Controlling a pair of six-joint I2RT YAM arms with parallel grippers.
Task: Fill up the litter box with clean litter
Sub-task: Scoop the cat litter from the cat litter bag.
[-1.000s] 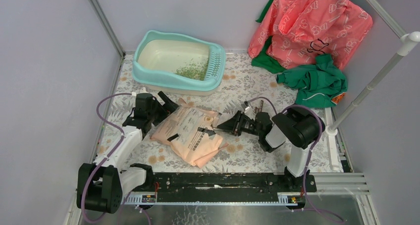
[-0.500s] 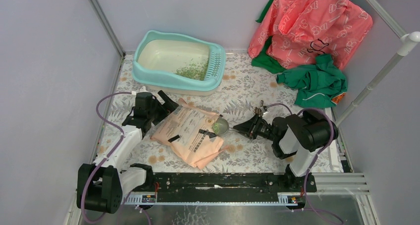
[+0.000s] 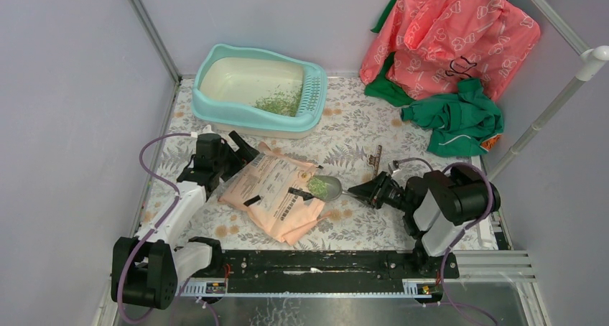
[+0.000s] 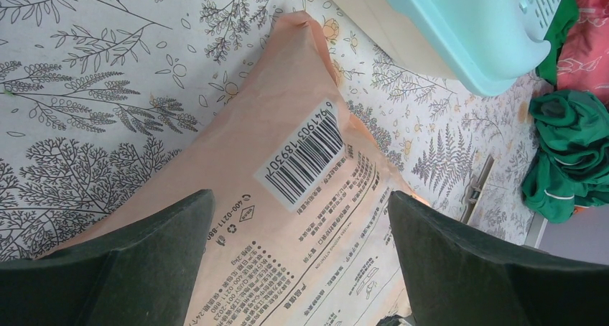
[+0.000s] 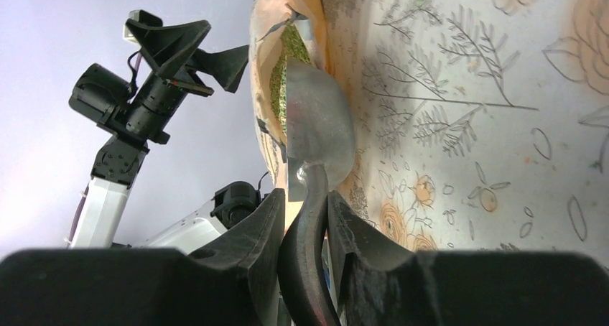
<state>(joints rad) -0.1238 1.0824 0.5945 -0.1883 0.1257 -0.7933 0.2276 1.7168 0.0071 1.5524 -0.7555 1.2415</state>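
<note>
The light-teal litter box stands at the back left of the mat, its corner also in the left wrist view. A patch of green clean litter lies in its basin by the grille. My right gripper is shut on the handle of a grey scoop. The scoop holds green litter just outside the mouth of the peach paper bag. My left gripper is open, its fingers either side of the bag's barcode end.
A pink printed bag and a green cloth lie at the back right. A white pole slants along the right side. A small dark bar lies on the mat above the right gripper. Walls close in on the left and back.
My right gripper has drawn back to the right, pulling the scoop out of the bag's mouth with green litter in it. The left arm has not moved.
</note>
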